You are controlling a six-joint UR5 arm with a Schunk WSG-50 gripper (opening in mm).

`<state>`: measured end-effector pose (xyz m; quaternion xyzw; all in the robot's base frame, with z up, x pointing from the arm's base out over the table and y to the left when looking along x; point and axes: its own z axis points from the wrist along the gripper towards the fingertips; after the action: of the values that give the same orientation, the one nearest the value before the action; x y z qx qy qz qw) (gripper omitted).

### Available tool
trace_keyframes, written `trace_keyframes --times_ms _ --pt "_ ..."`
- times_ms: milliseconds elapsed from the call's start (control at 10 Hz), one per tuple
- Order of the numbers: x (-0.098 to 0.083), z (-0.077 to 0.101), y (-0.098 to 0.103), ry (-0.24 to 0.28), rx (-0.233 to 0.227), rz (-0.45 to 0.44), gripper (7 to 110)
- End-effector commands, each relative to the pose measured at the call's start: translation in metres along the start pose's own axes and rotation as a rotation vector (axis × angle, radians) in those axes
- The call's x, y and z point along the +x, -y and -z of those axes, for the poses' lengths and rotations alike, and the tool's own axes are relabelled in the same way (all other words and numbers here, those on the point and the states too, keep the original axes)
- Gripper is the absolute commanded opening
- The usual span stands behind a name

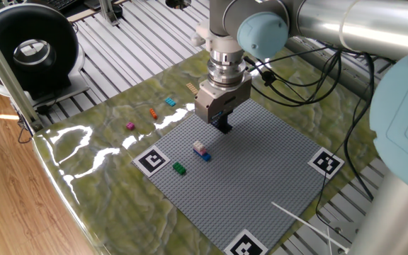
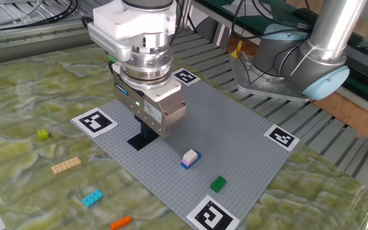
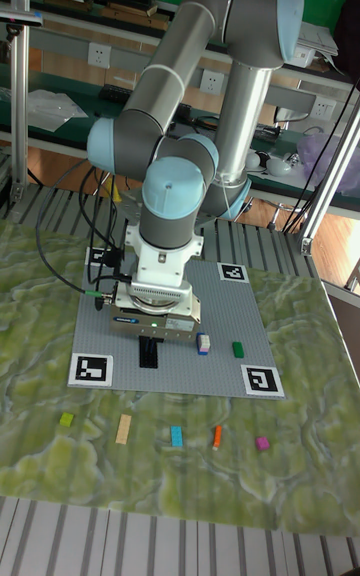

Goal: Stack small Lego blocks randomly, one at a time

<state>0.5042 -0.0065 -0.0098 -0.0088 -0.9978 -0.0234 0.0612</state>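
Tall fixed view: claw [image 3: 149,341] low over dark flat plate [image 3: 148,354] on grey baseplate [image 3: 225,366], likely for seating or gripping; finger spacing hidden, cannot tell. White block sits on pink block on blue block [image 2: 190,158]; other bricks lie apart on desk [image 2: 18,172].

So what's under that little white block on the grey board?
The white block sits on a pink block on a blue block, stacked on the grey board. Only the blue block's edge shows; whether its studs are fully pressed in is hidden.
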Motion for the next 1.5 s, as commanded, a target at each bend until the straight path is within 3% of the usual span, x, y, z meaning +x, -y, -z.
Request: trace_keyframes --times_ms 0,200,300,500,600,800,900,1400 --pt "-0.002 0.002 -0.004 -0.001 -0.011 -0.014 7" --pt "-0.001 0.01 -0.002 -0.021 -0.02 -0.005 7" --pt "-0.005 0.004 -0.001 -0.011 -0.034 0.002 7" --pt "-0.008 -0.009 0.001 0.006 -0.013 -0.007 7" --pt "-0.004 -0.004 0.001 -0.001 -0.011 -0.009 7" --pt "0.015 0.033 0.003 -0.066 -0.037 0.013 7" --pt "0.019 0.044 0.003 -0.077 -0.04 0.016 7" --pt "0.017 0.019 -0.001 -0.034 -0.024 0.0 7"
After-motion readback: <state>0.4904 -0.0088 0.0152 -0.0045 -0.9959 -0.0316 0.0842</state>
